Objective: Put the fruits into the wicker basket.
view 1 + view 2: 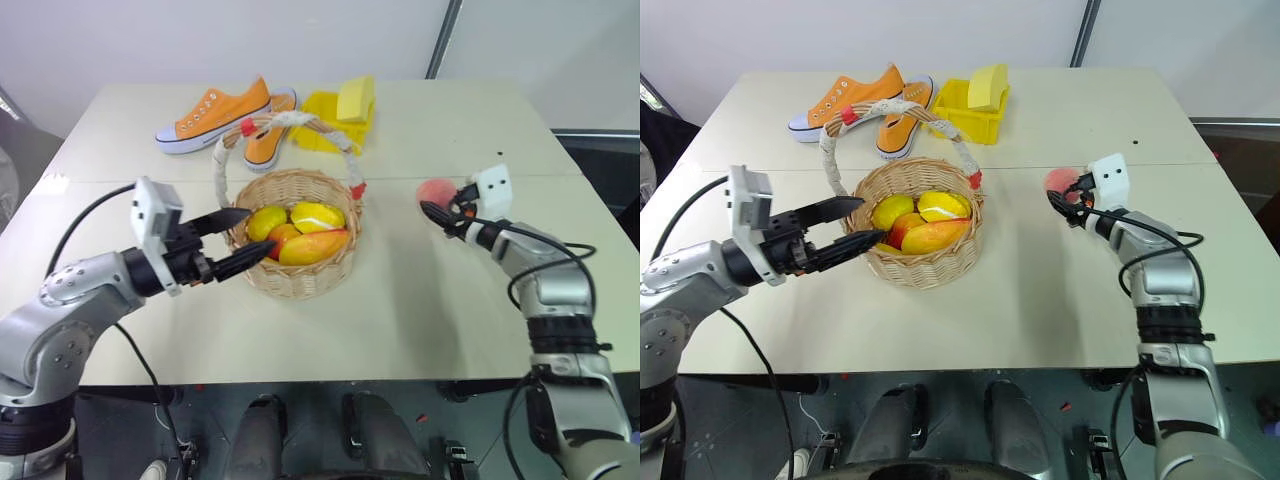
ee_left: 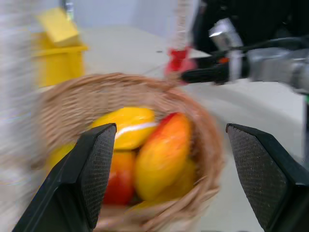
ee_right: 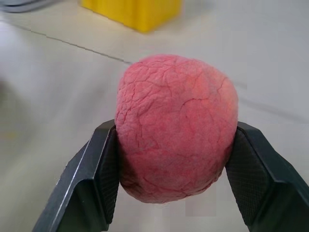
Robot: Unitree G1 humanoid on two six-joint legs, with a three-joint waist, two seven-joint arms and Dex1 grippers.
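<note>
The wicker basket [image 1: 297, 283] stands at the table's middle with several fruits in it: a yellow one [image 1: 264, 221], a yellow one with a white stripe [image 1: 318, 214] and a yellow-orange mango [image 1: 313, 247] with a red blush. My left gripper [image 1: 258, 230] is open at the basket's left rim, nothing between its fingers [image 2: 96, 169]. To the right of the basket, the pink peach [image 3: 176, 125] is held up above the table. My right gripper [image 1: 435, 206] is shut on it, a pad [image 3: 104, 169] against each side.
A pair of orange sneakers [image 1: 215, 112] lies at the back left of the table. Beside them stands a yellow bin [image 1: 330, 130] with a yellow sponge block [image 1: 356, 98] on it. The basket's tall handle [image 1: 290, 121] arches over the fruits.
</note>
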